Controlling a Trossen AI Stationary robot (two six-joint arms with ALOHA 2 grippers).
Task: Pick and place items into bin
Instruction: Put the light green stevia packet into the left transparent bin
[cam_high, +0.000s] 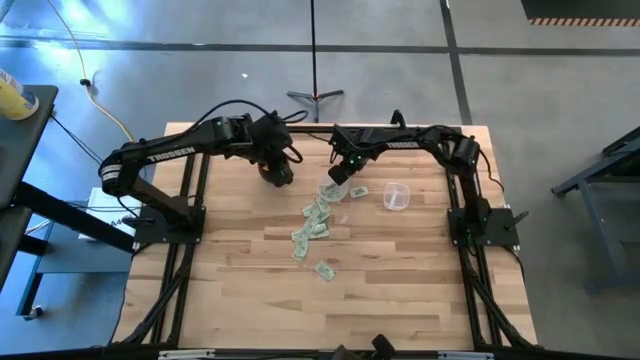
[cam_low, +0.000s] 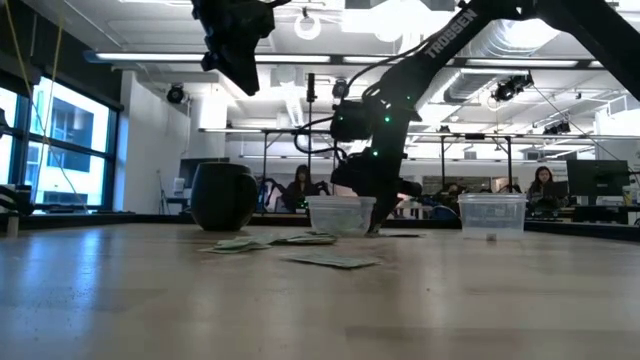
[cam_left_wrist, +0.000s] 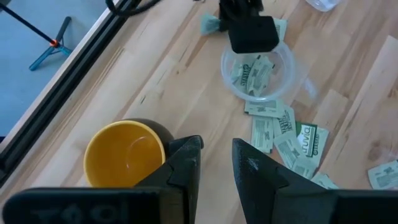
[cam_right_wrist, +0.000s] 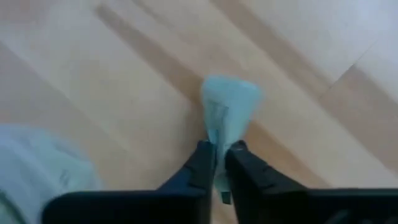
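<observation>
The bin, a clear shallow bowl (cam_high: 331, 190) (cam_low: 340, 213) (cam_left_wrist: 227, 68), stands mid-table with a few pale-green slips (cam_left_wrist: 252, 74) inside. More slips (cam_high: 313, 212) (cam_left_wrist: 292, 134) lie flat on the wood beside it, toward the near edge. My right gripper (cam_high: 341, 172) (cam_right_wrist: 221, 149) is low at the bowl's far side, shut on one slip (cam_right_wrist: 229, 99). My left gripper (cam_high: 277, 172) (cam_left_wrist: 216, 149) hovers open and high above the yellow-lined mug (cam_left_wrist: 124, 155) (cam_low: 222, 195). My right gripper pinches one slip between its two fingers (cam_right_wrist: 202, 163), near one end (cam_right_wrist: 224, 127). The slip bends into a fold and sticks out past the fingertips over the wood. The fingers come from above, slanting down. Whether the slip's free end touches the table, I cannot tell.
A smaller clear cup (cam_high: 397, 196) (cam_low: 491, 215) stands right of the bowl. Stray slips (cam_high: 325, 270) reach toward the near edge. The mug sits left of the bowl, under my left gripper. Bare wood lies across the near half (cam_high: 400, 300).
</observation>
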